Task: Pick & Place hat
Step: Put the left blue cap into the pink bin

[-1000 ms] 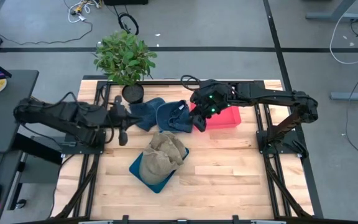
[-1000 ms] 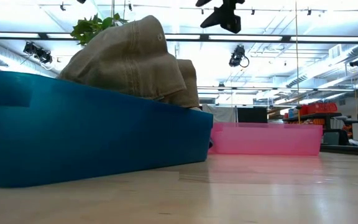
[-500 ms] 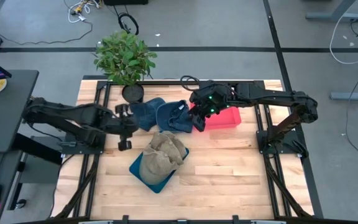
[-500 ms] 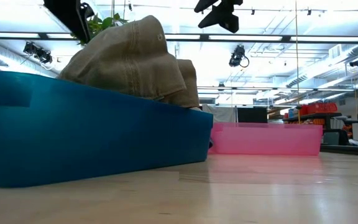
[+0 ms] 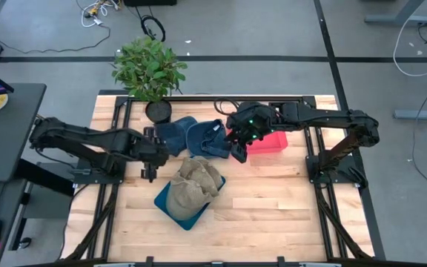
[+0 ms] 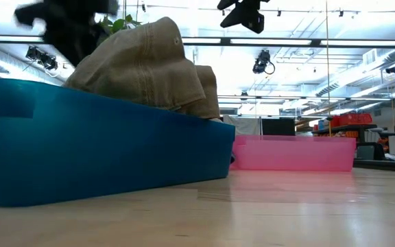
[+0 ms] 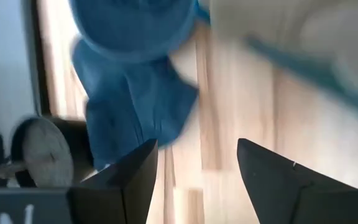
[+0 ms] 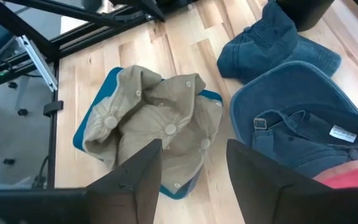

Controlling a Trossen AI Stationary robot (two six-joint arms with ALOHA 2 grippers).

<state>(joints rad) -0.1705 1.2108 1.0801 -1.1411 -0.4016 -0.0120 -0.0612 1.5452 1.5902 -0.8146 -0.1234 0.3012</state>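
Sitting heaped in the blue bin [image 5: 170,206] are several tan hats [image 5: 193,185], just in front of two blue hats [image 5: 195,137] lying on the table [image 5: 273,200]. Beside the bin, the left gripper [image 5: 152,153] hovers with fingers spread and nothing between them. Past the blue hats, by the pink bin [image 5: 270,141], the right gripper [image 5: 237,147] hangs with fingers parted, empty. A potted plant [image 5: 148,70] stands behind the blue hats.
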